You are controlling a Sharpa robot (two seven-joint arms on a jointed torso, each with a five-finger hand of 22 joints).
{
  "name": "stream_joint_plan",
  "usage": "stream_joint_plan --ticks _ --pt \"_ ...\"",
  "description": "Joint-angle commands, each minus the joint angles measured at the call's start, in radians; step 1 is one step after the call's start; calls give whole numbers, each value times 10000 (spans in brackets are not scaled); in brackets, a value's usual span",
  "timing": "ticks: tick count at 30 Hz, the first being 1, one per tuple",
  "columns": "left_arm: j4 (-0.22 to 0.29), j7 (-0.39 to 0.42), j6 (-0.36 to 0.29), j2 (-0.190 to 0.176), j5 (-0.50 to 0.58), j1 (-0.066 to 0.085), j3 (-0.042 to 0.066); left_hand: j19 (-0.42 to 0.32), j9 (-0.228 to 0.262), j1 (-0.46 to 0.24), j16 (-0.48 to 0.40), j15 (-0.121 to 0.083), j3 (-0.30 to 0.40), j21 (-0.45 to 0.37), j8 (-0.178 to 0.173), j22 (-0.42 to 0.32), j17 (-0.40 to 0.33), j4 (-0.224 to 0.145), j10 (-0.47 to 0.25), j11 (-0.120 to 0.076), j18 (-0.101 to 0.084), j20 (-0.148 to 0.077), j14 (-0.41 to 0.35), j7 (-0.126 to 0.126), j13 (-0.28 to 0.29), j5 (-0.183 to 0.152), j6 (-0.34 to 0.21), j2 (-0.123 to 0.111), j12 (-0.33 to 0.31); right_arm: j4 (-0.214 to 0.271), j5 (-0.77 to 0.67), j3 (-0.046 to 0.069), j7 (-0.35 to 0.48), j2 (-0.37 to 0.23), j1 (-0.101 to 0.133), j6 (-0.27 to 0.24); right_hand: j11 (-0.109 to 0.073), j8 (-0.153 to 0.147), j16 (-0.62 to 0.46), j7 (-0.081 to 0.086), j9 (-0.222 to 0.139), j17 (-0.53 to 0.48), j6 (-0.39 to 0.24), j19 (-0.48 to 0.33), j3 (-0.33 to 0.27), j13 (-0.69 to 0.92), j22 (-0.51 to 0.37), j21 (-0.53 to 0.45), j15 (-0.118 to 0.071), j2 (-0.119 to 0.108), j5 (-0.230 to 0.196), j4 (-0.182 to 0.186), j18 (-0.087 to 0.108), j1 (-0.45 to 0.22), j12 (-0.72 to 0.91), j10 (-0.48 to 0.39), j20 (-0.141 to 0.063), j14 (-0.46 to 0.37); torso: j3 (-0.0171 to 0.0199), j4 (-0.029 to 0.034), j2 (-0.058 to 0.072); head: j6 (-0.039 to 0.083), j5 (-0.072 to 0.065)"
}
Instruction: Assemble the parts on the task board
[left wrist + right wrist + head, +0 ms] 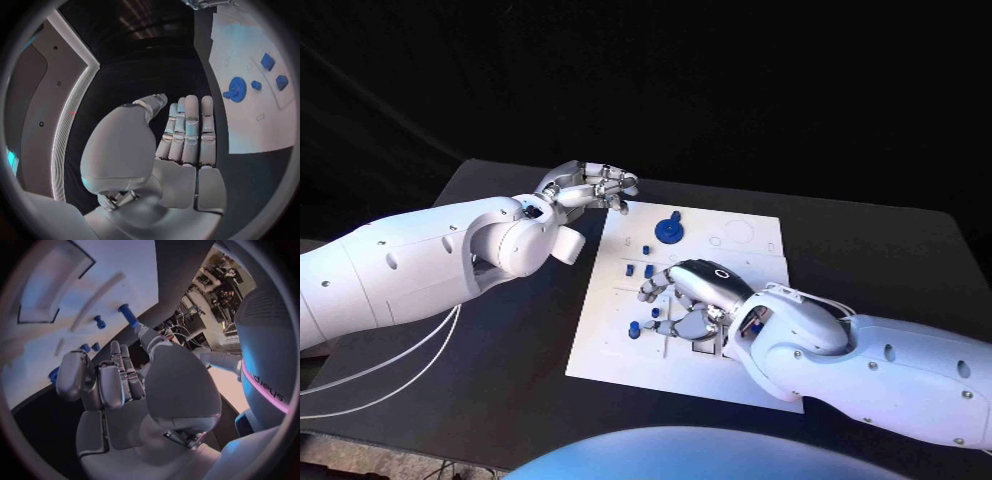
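Left hand [593, 186] hovers empty, fingers partly bent, off the board's [733, 235] corner; right hand [687, 297] moves above the board, grip unclear

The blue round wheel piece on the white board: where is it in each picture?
Head view: the blue wheel piece lies near the far edge of the task board, close to the left hand.
Left wrist view: it lies on the board beyond the fingers.
Right wrist view: I cannot make it out.
Shared landmark: the white task board.
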Motion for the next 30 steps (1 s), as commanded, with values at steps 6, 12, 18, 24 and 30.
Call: stream_joint_plan --ticks 6,12,18,24,30 --pt "-25 78 120 -3 47 4 4 13 9 -72 -29 39 -24 -33 63 -8 9 -47 -37 -6 98 35 7 14 9 -64 -72 9 60 636 3937 87 115 -1817 798 -234 -582 201 259 -415 33 435 368 503 13 871 1820 1212 -450 -139 -165 869 -43 -768 1427 2546 -419 312 -37 -43 -85 131 -596" --pt "-36 98 78 -38 48 -4 -23 13 12 -80 -30 41 -28 -39 70 -11 9 -49 -43 -5 98 36 4 14 13 -73 -80 4 63 823 5000 29 -688 -3397 1020 498 -920 824 526 -782 975 821 638 763 -607 4046 2082 1990 -760 -197 -148 1464 -193 -680 4438 2206 -742 426 -79 -174 -190 153 -947" --pt "-31 110 59 -77 46 -72 -82 13 12 -80 -30 41 -28 -39 70 -11 9 -49 -43 -5 98 36 4 14 13 -73 -80 4 63 1083 4523 -52 -1237 -4197 761 609 -991 822 1088 -813 1295 1791 591 1029 -1065 8582 2291 2806 -813 -162 -145 1956 -354 -410 9076 2924 -786 624 -60 -367 -277 126 -1206" --pt "-11 120 72 -85 43 -155 -96 13 12 -80 -30 41 -28 -39 70 -11 9 -49 -43 -5 98 36 4 14 13 -73 -80 4 63 1393 3780 -79 -1982 -4420 350 440 -1035 906 1388 -867 1503 2340 725 1209 -1585 10262 2430 3338 -830 -40 -60 2033 -459 -530 10844 3519 -807 726 -49 -468 -351 51 -1255" --pt "-12 124 88 -80 41 -205 -99 13 19 -85 -33 42 -26 -48 84 -16 11 -54 -52 -5 98 38 -3 13 20 -75 -89 6 70 1559 2947 -102 -2793 -4431 130 440 -1067 982 1601 -915 1678 2763 840 1325 -2110 10926 2520 3668 -848 88 -93 2064 -528 -872 11523 3769 -822 803 -79 -494 -410 28 -1352"
